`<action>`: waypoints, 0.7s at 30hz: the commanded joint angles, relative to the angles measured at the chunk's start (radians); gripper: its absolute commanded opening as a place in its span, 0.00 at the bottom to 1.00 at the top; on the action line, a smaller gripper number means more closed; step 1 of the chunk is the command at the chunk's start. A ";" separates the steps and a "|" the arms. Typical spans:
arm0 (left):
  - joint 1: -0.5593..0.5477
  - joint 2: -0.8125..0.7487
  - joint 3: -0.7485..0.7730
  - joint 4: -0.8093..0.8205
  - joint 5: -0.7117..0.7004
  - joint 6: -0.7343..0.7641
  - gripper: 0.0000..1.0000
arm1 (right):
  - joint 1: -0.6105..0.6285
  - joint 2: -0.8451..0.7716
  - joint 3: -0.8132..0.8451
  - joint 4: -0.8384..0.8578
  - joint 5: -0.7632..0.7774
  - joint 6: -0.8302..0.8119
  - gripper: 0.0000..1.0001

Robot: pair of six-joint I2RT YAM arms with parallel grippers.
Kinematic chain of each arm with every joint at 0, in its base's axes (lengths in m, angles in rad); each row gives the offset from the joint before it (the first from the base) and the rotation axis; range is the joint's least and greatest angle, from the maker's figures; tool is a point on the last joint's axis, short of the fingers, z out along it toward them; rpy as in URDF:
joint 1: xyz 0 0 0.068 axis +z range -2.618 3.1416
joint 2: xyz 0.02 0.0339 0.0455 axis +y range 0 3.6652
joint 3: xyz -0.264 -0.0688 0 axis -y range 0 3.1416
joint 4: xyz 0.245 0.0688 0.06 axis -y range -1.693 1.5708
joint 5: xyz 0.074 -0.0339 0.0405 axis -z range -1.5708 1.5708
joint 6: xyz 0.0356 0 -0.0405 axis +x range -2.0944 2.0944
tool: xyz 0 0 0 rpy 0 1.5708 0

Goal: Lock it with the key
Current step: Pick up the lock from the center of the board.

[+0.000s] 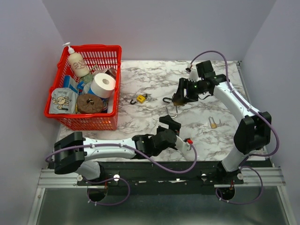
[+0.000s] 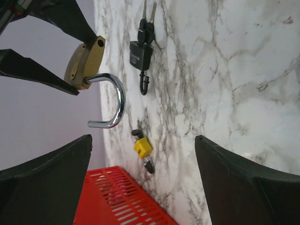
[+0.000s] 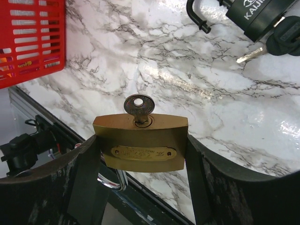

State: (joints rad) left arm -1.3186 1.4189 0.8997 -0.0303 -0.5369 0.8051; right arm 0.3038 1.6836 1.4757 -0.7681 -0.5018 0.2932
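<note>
Brass padlock [image 3: 140, 149] is up off the marble bench [image 1: 154, 75], over its middle, clamped by its two narrow sides in the right gripper [image 1: 181, 98], whose jaws stand partly apart because the lock body fills them. The red basket [image 1: 89, 123] of odds and ends sits at the far left of the bench, well apart from the work. The left gripper [image 1: 171, 123] waits just beside and below the lock with its jaws wide and nothing in them. A black padlock [image 3: 262, 18] with its own keys lies on the bench near the held one, a small yellow padlock [image 2: 143, 146] further toward the basket, and another small padlock [image 1: 213, 123] off to the right. The shackle [image 2: 115, 101] hangs open, its free end swung clear of the body. The key [image 3: 138, 107] is seated in the keyway, on the narrow end opposite the shackle. The likely trouble: the shackle's free end is not lined up with its hole, so a push from the left jaws may simply twist the body in its side grip or lever it out. The key sticks out clear of the right fingers, easy to reach, and a nudge could dislodge it; turning it could spin the lock.
</note>
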 commanded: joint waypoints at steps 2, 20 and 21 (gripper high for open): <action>-0.016 0.064 -0.071 0.341 -0.210 0.336 0.96 | 0.000 -0.056 -0.057 0.070 -0.124 0.049 0.50; 0.001 0.175 -0.173 0.615 -0.271 0.511 0.65 | 0.001 -0.114 -0.160 0.107 -0.199 0.083 0.50; 0.004 0.172 -0.168 0.613 -0.270 0.510 0.63 | 0.001 -0.114 -0.161 0.107 -0.204 0.084 0.50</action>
State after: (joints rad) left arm -1.3273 1.5772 0.7391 0.5091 -0.7761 1.2774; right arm 0.3038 1.6096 1.3201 -0.7101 -0.6209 0.3435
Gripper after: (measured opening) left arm 0.673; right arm 0.731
